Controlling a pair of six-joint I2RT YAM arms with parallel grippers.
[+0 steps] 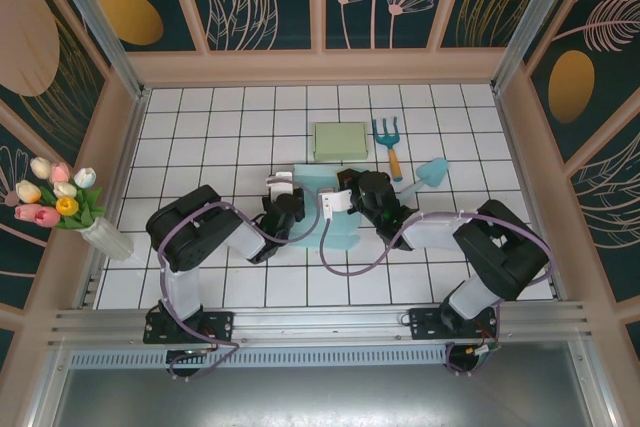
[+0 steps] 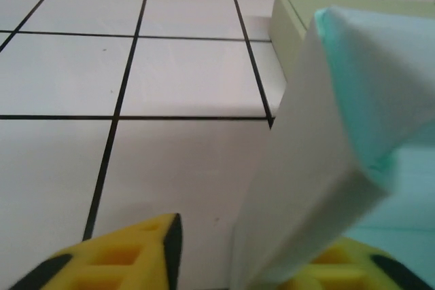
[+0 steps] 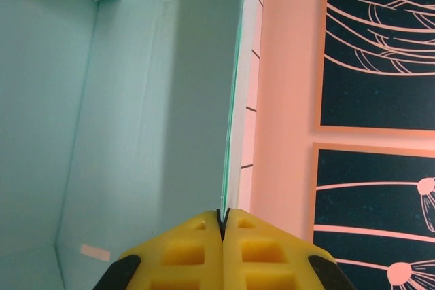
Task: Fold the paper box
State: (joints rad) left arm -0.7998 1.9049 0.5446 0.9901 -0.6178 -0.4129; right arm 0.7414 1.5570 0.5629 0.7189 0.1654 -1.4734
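Observation:
The teal paper box (image 1: 338,229) lies half-formed mid-table between both grippers. My left gripper (image 1: 284,203) is at its left side. In the left wrist view a raised flap of the box (image 2: 319,134), white outside and teal inside, stands between the yellow fingers (image 2: 136,256) of my left gripper (image 2: 248,249). The flap leans toward the right finger, and a gap separates it from the left one, so the jaws are apart. My right gripper (image 1: 346,197) is at the box's right side. It (image 3: 223,221) is shut on the thin top edge of a box wall (image 3: 156,134), whose teal inside faces the camera.
A pale green flat box (image 1: 340,140) (image 2: 289,22) lies just behind the paper box. A blue garden fork (image 1: 388,144) and a teal trowel (image 1: 431,172) lie at back right. A vase of tulips (image 1: 62,205) stands at the left wall.

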